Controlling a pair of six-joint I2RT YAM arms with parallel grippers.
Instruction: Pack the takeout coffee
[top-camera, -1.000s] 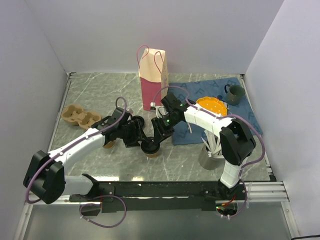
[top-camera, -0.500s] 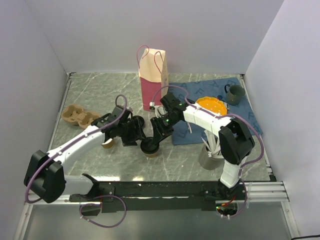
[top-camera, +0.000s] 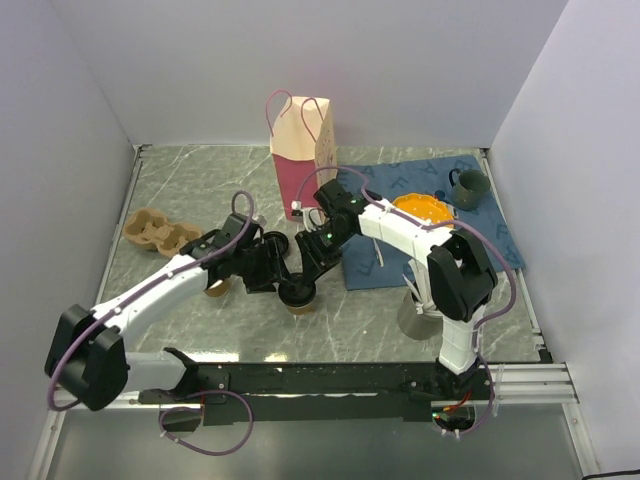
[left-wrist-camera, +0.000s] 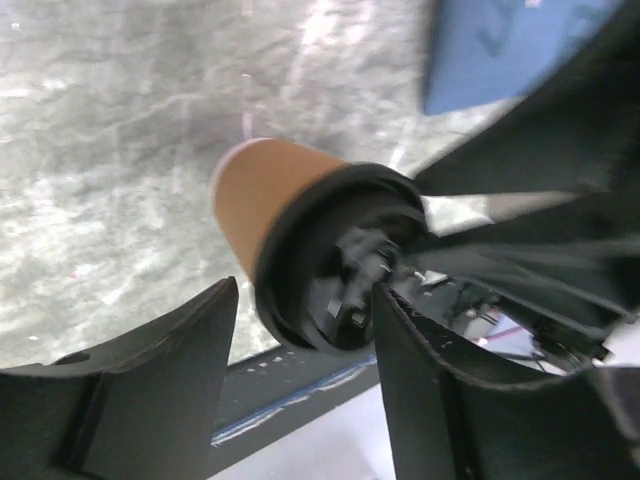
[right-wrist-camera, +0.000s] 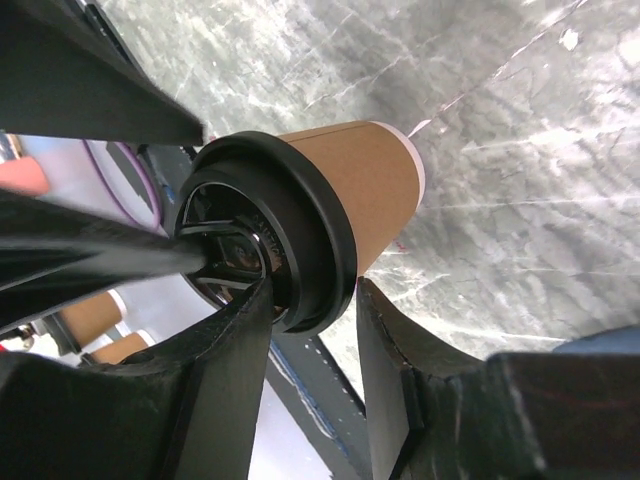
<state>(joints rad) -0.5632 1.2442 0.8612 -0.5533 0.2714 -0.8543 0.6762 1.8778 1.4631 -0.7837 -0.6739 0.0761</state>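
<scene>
Not one word, brand or number can be read for sure. The blue cloth (top-camera: 400, 180) bears darker blue marks like letters, too small in the top view to make out. A small white piece in front of the foot of the bag (top-camera: 300, 150) is a cable connector on the right arm. The lid (right-wrist-camera: 310, 230) of the cup (right-wrist-camera: 370, 190) has raised moulding at its middle, blurred in both wrist views.

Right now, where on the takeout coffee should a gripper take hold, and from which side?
Grip the takeout coffee on its brown paper wall just under the black lid, jaws level, probably from the open near side. It stands upright and widens upward, so the lid's overhanging rim should stop slipping.
</scene>
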